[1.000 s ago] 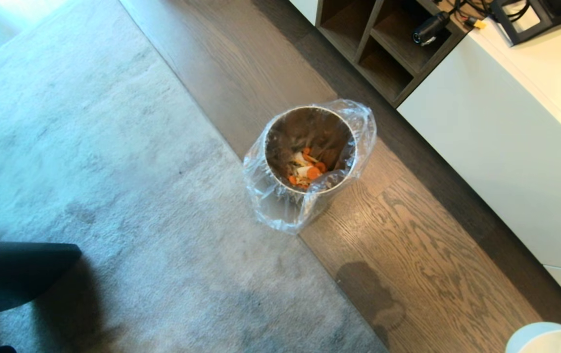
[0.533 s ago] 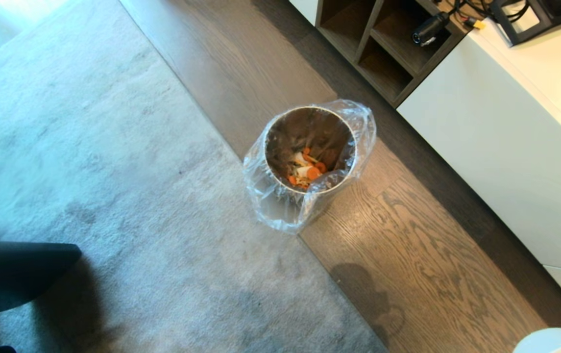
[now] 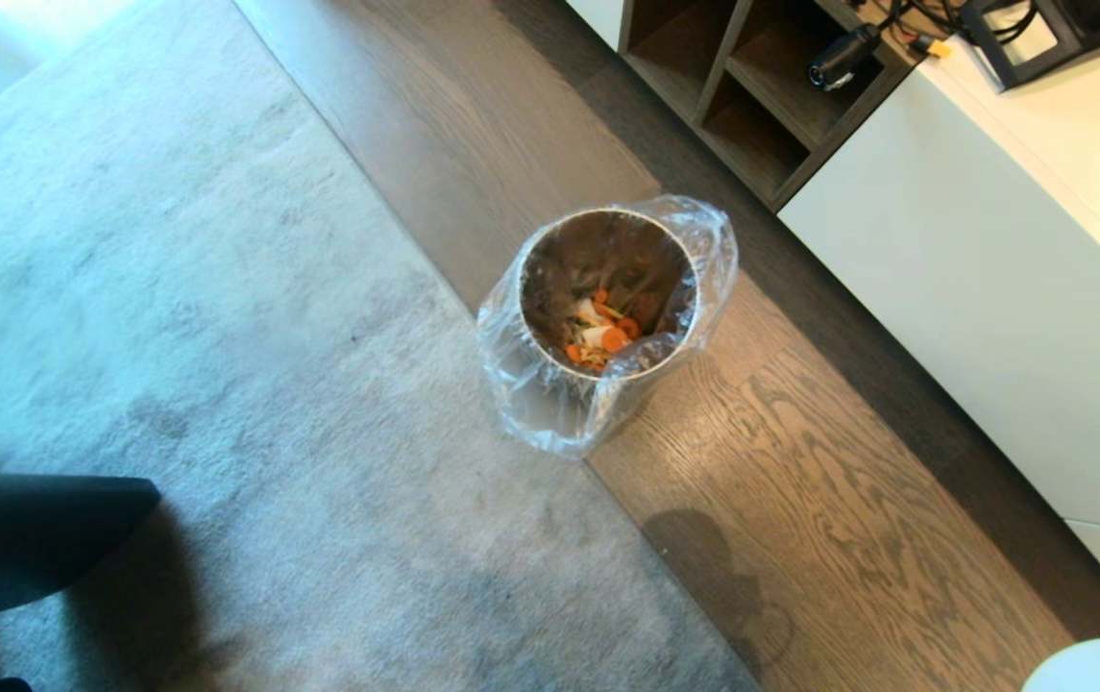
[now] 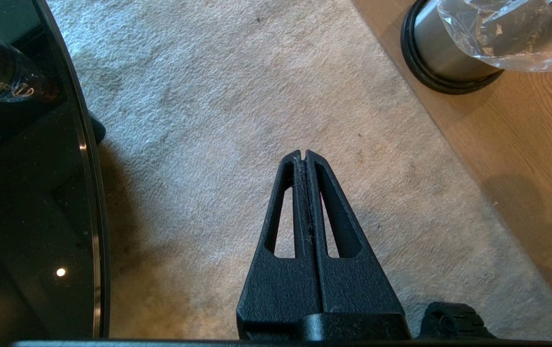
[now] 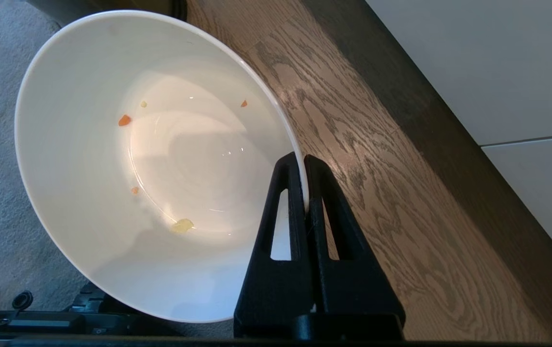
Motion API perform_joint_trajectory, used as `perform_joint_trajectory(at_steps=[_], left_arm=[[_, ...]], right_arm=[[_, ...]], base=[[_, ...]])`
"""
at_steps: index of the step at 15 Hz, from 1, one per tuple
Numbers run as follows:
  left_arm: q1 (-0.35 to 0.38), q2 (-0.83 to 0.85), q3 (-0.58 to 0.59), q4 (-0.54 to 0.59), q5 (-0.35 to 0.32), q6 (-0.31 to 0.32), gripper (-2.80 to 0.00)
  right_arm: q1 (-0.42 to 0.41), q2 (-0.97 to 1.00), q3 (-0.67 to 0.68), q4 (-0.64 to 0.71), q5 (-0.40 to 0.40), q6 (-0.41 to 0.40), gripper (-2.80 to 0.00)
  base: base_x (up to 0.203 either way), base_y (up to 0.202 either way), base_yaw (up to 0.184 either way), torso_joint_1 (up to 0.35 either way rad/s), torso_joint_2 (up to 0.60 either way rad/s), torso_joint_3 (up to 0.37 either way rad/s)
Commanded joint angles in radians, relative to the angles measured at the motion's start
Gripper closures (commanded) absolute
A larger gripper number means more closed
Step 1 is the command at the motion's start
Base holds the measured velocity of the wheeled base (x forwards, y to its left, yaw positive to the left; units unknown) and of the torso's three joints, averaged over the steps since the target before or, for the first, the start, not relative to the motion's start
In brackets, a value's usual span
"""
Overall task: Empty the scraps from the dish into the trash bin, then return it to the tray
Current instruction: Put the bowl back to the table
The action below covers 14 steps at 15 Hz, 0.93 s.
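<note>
We carry the round, deep, cream-white ceramic dish [image 5: 150, 164] in our right gripper [image 5: 304, 161], whose jaws pinch its rim wall. The bowl hangs to one side of them, its mouth tipped toward the wrist; it has no long axis. Only specks cling inside. The orange and white scraps [image 3: 599, 334] lie in the brushed-metal trash bin [image 3: 607, 288], well ahead. Our left gripper [image 4: 304, 156] idles, pressed together, over grey carpet [image 4: 237, 96]. The tray is unseen.
</note>
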Motion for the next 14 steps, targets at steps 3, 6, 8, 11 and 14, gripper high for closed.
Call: perform_joint_trajectory(at_steps=[3, 6, 8, 11, 14], left_arm=[[0.0, 0.0, 0.0, -0.001, 0.0, -0.001, 0.0], [0.0, 0.0, 0.0, -0.001, 0.0, -0.001, 0.0], [0.0, 0.0, 0.0, -0.001, 0.0, 0.001, 0.0], [0.0, 0.0, 0.0, -0.001, 0.0, -0.001, 0.0], [0.0, 0.0, 0.0, -0.001, 0.0, -0.001, 0.0]], right_arm=[[0.0, 0.0, 0.0, -0.001, 0.0, 0.0, 0.0], [0.0, 0.0, 0.0, -0.001, 0.0, 0.0, 0.0], [0.0, 0.0, 0.0, -0.001, 0.0, 0.0, 0.0], [0.0, 0.0, 0.0, -0.001, 0.0, 0.0, 0.0], [0.0, 0.0, 0.0, -0.001, 0.0, 0.0, 0.0]], base=[[0.0, 0.0, 0.0, 0.0, 0.0, 0.0], [0.0, 0.0, 0.0, 0.0, 0.0, 0.0], [0.0, 0.0, 0.0, 0.0, 0.0, 0.0], [0.0, 0.0, 0.0, 0.0, 0.0, 0.0], [0.0, 0.0, 0.0, 0.0, 0.0, 0.0]])
